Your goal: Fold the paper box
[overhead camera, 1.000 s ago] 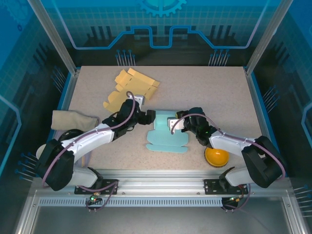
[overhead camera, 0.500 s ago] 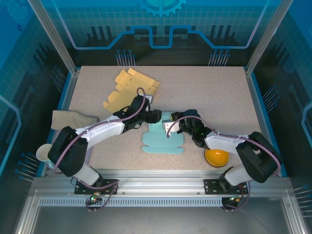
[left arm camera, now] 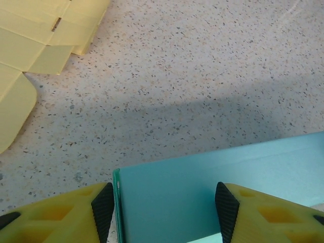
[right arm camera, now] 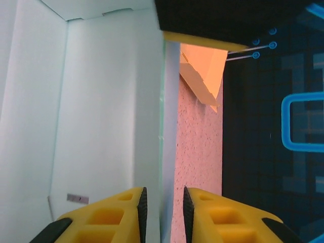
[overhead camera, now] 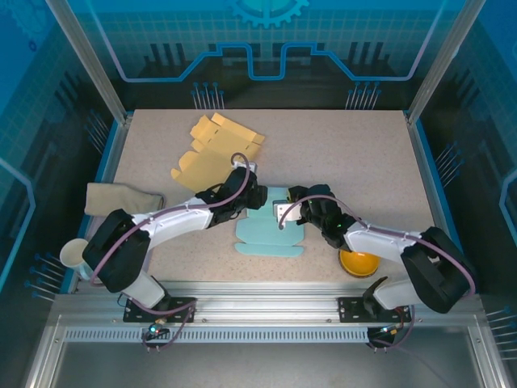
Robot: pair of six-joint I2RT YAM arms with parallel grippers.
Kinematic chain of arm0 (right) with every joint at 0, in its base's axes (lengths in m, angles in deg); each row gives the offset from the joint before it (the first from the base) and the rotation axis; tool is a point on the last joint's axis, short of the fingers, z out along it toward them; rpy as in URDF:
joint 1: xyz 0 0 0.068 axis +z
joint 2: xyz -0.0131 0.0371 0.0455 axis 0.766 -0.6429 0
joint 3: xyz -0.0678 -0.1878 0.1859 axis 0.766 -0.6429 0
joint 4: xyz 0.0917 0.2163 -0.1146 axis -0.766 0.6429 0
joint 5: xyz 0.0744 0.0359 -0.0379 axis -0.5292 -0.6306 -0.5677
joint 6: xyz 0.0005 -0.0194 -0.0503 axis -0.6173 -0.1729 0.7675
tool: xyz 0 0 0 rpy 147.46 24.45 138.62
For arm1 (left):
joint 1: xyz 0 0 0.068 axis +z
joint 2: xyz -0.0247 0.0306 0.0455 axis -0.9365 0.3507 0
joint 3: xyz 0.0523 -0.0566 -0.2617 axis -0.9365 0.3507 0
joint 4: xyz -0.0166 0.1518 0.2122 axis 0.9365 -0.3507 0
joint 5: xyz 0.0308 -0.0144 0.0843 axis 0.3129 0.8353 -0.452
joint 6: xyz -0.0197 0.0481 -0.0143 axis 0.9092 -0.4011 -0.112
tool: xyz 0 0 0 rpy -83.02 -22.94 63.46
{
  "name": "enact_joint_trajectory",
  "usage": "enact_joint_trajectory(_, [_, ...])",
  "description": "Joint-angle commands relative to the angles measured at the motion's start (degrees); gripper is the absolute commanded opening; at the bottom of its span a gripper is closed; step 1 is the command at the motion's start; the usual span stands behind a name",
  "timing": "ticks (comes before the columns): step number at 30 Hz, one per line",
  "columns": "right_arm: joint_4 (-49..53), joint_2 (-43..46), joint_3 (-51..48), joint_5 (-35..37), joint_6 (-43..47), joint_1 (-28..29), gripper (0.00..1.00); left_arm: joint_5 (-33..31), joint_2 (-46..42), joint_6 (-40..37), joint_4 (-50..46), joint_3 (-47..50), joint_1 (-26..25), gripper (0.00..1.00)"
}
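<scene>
The teal paper box lies partly folded at the table's middle front, between the two arms. My left gripper is at its far left corner. In the left wrist view a teal panel stands between the left gripper's open jaws, its left edge close to the left pad. My right gripper is at the box's right side. There a thin upright wall of the box runs between the right gripper's pads, which stand slightly open with a small gap on each side.
A flat yellow cardboard box lies at the back left, also seen in the left wrist view. An orange bowl sits by the right arm. A beige cloth and a white cup are at the left edge.
My left gripper has moved right onto the box's far left corner and narrowed its jaws. My right gripper, shut a second ago, has opened slightly. The box has slid a little left.
</scene>
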Motion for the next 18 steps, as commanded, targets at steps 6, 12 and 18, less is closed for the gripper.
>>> enact_joint_trajectory(6, [18.61,13.20,6.65,-0.18,-25.02,-5.00,0.33,-7.25,-0.44,2.82,-6.06,3.28,-0.42,0.58])
enact_joint_trajectory(12, [33.44,16.19,14.71,2.79,-58.99,-8.59,0.31,-7.62,-0.79,3.89,-5.96,3.74,-0.44,0.58])
enact_joint_trajectory(18, [48.86,6.29,26.75,-2.88,-84.50,-8.55,0.31,-8.23,-1.20,3.98,-5.83,3.98,-0.99,0.58])
